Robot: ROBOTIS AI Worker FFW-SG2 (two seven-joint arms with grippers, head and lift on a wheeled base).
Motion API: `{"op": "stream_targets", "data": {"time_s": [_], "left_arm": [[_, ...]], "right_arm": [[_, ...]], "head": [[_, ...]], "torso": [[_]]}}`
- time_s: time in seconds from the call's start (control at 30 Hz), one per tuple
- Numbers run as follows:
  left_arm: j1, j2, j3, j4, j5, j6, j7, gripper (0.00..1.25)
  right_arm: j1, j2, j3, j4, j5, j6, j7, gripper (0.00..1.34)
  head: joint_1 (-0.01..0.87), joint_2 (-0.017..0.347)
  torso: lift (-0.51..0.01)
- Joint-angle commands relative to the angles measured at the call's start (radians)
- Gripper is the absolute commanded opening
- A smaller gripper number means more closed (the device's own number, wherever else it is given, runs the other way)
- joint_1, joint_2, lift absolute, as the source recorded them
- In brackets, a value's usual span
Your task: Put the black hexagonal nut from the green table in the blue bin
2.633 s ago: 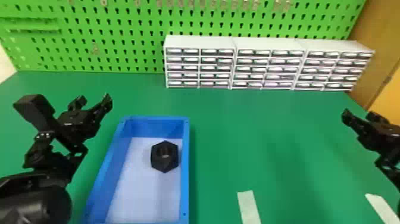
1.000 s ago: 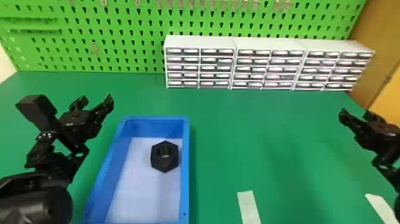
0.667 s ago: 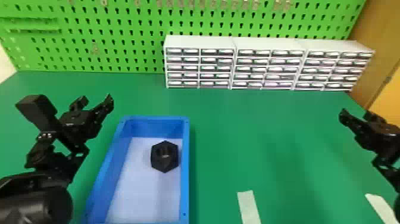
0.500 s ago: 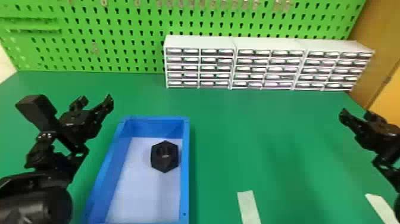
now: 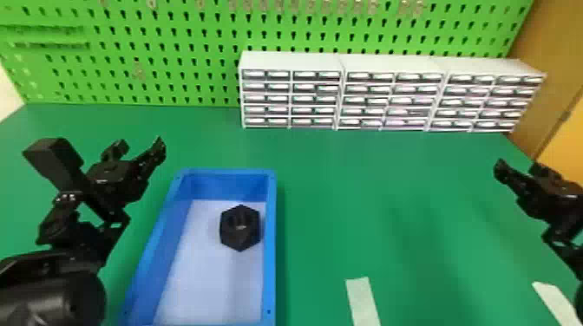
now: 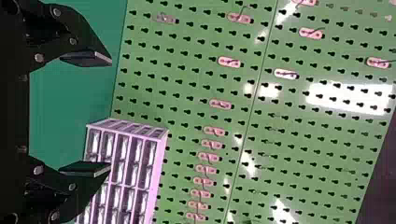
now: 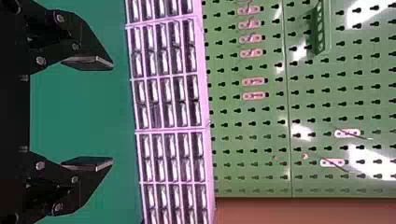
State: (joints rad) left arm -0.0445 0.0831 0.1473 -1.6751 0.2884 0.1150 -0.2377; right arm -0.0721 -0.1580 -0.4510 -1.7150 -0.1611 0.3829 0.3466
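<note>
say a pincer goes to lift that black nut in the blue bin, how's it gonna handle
The black hexagonal nut looks rigid, so it probably won't flex when squeezed. Its flat sides should make rolling unlikely. Lying with its hole facing up inside the blue bin, it seems unlikely to tip if nudged.

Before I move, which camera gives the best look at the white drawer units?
The head view: the drawer units stand whole, side by side, at the back of the green table. The left wrist view gives part, one finger of the left gripper in front; the right wrist view is closer but cropped.
</note>
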Motion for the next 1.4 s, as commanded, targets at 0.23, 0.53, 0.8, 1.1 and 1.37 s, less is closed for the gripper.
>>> {"op": "stream_targets", "data": {"time_s": [0.23, 0.53, 0.8, 1.1, 1.37], "left_arm": [[0.0, 0.0, 0.0, 0.0, 0.0, 0.0, 0.0, 0.79], [-0.002, 0.0, -0.002, 0.0, 0.0, 0.0, 0.0, 0.79], [-0.005, 0.0, 0.0, 0.002, -0.006, 0.0, 0.0, 0.79], [-0.003, 0.0, 0.0, 0.002, -0.005, 0.0, 0.0, 0.79], [-0.003, 0.0, -0.002, 0.0, -0.005, 0.0, 0.0, 0.79]], "right_arm": [[0.0, -0.002, 0.003, 0.0, 0.0, 0.004, 0.0, 0.81], [-0.002, -0.002, 0.006, 0.0, 0.002, 0.005, -0.001, 0.81], [-0.003, -0.002, 0.009, 0.002, 0.003, 0.005, 0.0, 0.81], [-0.005, -0.002, 0.012, 0.002, 0.003, 0.007, 0.0, 0.81], [-0.006, -0.002, 0.014, 0.002, 0.003, 0.008, -0.001, 0.81]], "head": [[0.691, 0.009], [0.691, 0.009], [0.691, 0.009], [0.691, 0.009], [0.691, 0.009]], "torso": [[-0.097], [-0.097], [-0.097], [-0.097], [-0.097]]}}
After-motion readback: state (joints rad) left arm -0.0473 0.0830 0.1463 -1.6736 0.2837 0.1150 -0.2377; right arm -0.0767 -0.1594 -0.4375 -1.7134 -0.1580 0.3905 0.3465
